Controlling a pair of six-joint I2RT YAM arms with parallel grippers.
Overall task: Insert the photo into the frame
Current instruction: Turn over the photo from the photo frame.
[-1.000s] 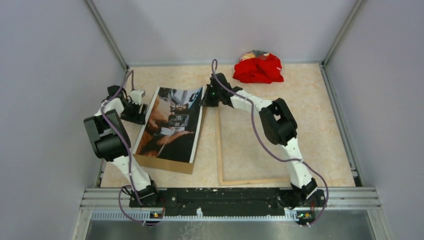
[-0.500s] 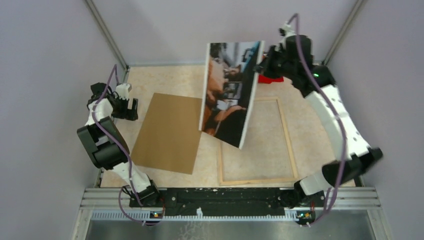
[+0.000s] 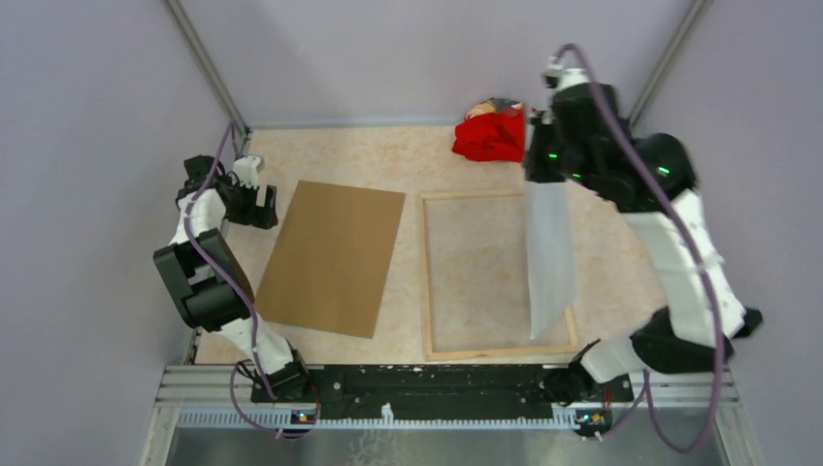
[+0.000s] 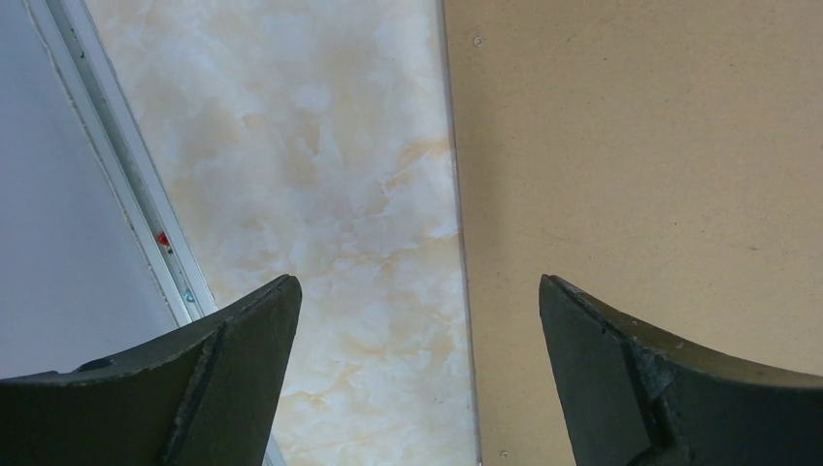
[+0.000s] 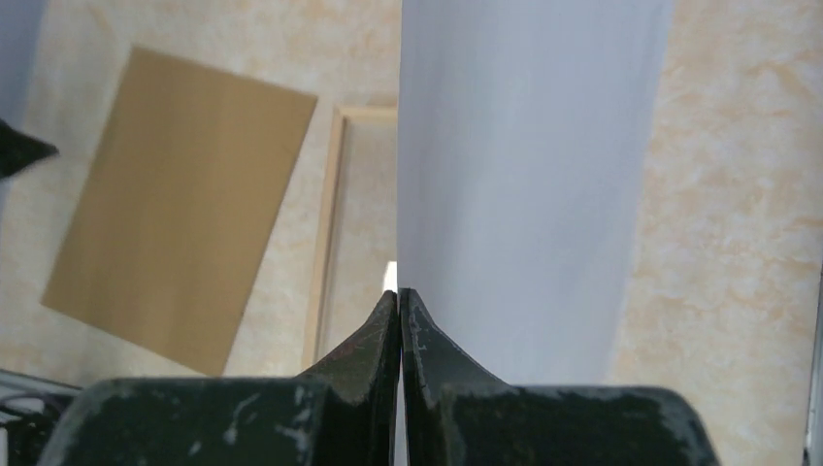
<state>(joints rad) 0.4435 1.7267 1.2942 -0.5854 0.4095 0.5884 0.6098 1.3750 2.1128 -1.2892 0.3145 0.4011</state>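
My right arm (image 3: 679,252) stands high; right gripper (image 5: 400,291) pinches photo (image 3: 549,252), sheet hanging below it over frame (image 3: 425,277); left gripper (image 4: 417,291) wide.

Matt brown backing board (image 3: 333,257), pale wood frame (image 5: 324,243) — smooth marbled table (image 3: 340,155)

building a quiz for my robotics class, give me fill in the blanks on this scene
1. The right hand pinches the photo, whose visible side is plain ___.
2. The left hand is open and holds ___.
3. The frame lies flat, to the ___ of the brown backing board in the top view.
4. Beyond the frame lies a crumpled ___ cloth.
Missing: white; nothing; right; red.
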